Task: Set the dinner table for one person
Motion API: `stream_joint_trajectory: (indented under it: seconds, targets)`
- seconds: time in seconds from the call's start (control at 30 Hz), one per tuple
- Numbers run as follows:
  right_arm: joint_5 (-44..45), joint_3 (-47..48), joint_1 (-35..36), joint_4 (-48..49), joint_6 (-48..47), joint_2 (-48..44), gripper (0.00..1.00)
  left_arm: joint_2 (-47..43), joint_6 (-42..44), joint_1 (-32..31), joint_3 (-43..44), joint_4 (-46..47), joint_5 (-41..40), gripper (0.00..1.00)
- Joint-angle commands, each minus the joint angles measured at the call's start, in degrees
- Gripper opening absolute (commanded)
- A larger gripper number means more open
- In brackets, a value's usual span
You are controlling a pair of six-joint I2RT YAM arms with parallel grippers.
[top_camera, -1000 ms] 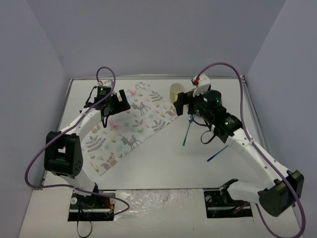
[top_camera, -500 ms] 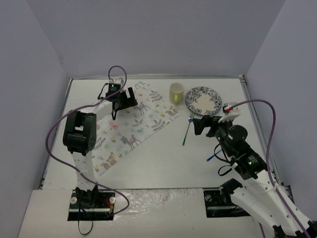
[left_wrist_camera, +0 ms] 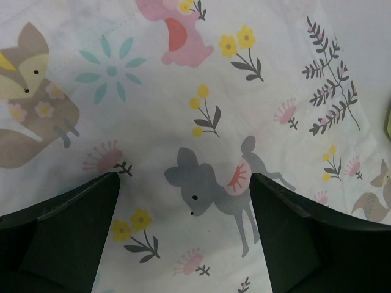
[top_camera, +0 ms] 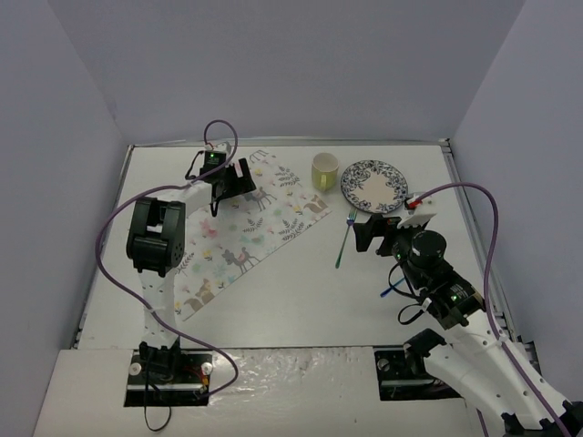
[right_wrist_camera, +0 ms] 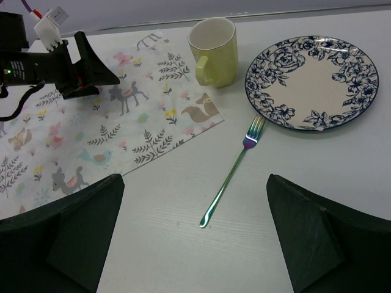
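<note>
Dinner table (top_camera: 291, 305): white top fills the enclosure floor. Rigid and fixed, nothing to grasp, just a surface to lay on.
Placemat (top_camera: 246, 232): skewed on left half. Soft, limp, likely bunches; take at edge or corner.
Plate (top_camera: 373, 184): far right, looks breakable; pinch rim.
Fork (top_camera: 344, 238): thin, probably slippery.
Left gripper (left_wrist_camera: 183, 189): jaws spread, low over mat's far end, arm stretched forward.
Right gripper (right_wrist_camera: 192, 183): jaws wide apart, raised near fork, facing plate.

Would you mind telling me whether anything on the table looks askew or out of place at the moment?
Yes: the floral placemat lies diagonally, skewed against the edges of the dinner table. The plate, yellow mug and fork all sit off it on bare tabletop, and the fork lies slanted as well.
</note>
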Motion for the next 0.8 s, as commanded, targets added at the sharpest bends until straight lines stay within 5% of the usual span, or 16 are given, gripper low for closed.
stream_joint_trajectory:
  seconds: [0.0,0.33,0.57,0.77]
  targets:
    - [1.81,0.36,-0.29,3.47,0.63,1.15,1.0,0.58,0.93,-0.03,3.07,0.64,0.53,0.85]
    - [3.77,1.69,-0.28,3.64,2.73,3.84,1.0,-5.81,2.2,-0.03,7.62,-5.27,-0.2,0.88]
    - [5.5,3.87,-1.17,5.47,5.37,10.36,1.0,-20.74,6.53,-0.03,10.8,-15.66,-4.63,0.97]
    - [1.05,3.76,-5.3,9.79,7.7,15.13,1.0,-36.84,13.18,0.59,6.48,-29.47,-16.53,0.97]
